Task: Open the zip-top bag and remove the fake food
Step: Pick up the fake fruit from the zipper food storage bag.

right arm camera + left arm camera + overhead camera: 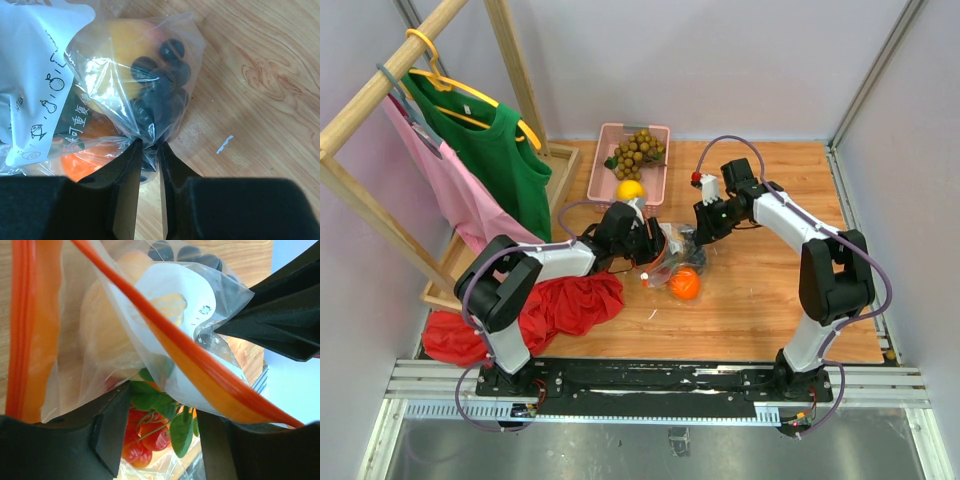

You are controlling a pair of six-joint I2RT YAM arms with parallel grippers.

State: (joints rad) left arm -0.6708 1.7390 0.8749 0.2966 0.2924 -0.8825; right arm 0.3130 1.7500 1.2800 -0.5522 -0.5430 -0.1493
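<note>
1. The zip-top bag (672,256) is lying on the table (770,300) at the centre of the top view. It is sitting between the tips of the two arms and just below the pink basket (608,135).
2. The right jaws are pinching almost fully together on a gathered corner of the bag's clear film, low centre in the right wrist view. Their fingers (125,195) are squeezing the plastic right beside the dark purple bunch (157,87).
3. The left jaws are standing well apart along the bottom of the left wrist view. Bag film is draping across their fingers (107,442), and nothing is showing clamped between them.
4. The orange zip strip (165,337) is running diagonally from upper left to lower right in the left wrist view. A second length is running down the left edge, and the two lengths are lying apart from each other.
5. Showing through the film inside the bag:
   - the purple bunch
   - a yellow-orange round fruit (120,45) pressing against it
   - an orange fruit (685,285) at the bag's lower end
   - red tomatoes (142,440) with green leaves
6. A white printed label (35,75) is covering the bag's upper left in the right wrist view.
7. The basket is holding a tan-brown bunch (640,150), with a yellow lemon (630,189) at its lower end.
8. A red cloth (560,305) is lying crumpled at lower left, beside the left arm.
</note>
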